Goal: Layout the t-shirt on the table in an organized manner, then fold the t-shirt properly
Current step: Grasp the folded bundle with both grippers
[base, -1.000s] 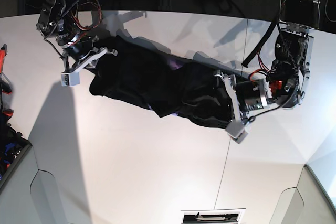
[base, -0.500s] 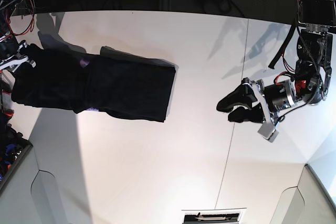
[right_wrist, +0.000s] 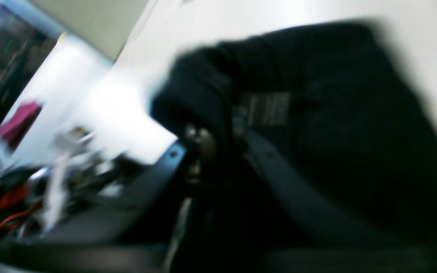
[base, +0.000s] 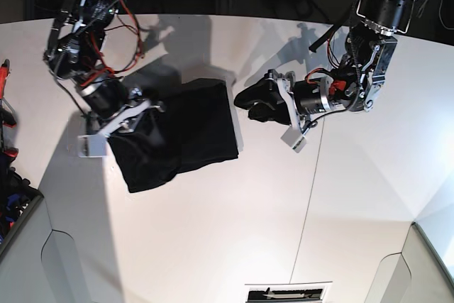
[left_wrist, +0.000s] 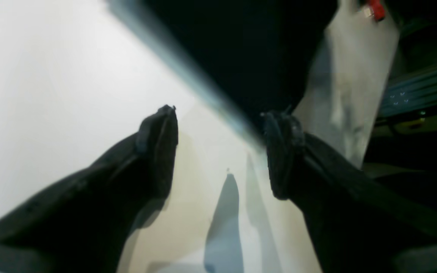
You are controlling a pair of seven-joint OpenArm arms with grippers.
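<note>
The black t-shirt (base: pixel 181 133) lies bunched in a rough block on the white table (base: pixel 213 232), left of centre. My right gripper (base: pixel 133 108) is at the shirt's left edge. In the blurred right wrist view it (right_wrist: pixel 211 140) looks shut on a fold of the t-shirt (right_wrist: pixel 336 125), beside the small dark label (right_wrist: pixel 266 109). My left gripper (base: pixel 250 103) is open and empty just right of the shirt, apart from it. In the left wrist view it (left_wrist: pixel 220 113) has only bare table (left_wrist: pixel 51 76) between its black fingers (left_wrist: pixel 161 129). The purple collar band is hidden.
A thin dark seam (base: pixel 312 175) runs front to back across the table, right of centre. A printed card (base: pixel 287 293) lies at the front edge. Red-handled tools (base: pixel 6 104) sit off the left edge. The table's dark back edge (left_wrist: pixel 188 72) is close behind my left gripper.
A second ago both grippers held the shirt stretched. The left let go. The right swung the shirt far left, then back to left of centre. The left gripper has moved left, open.
</note>
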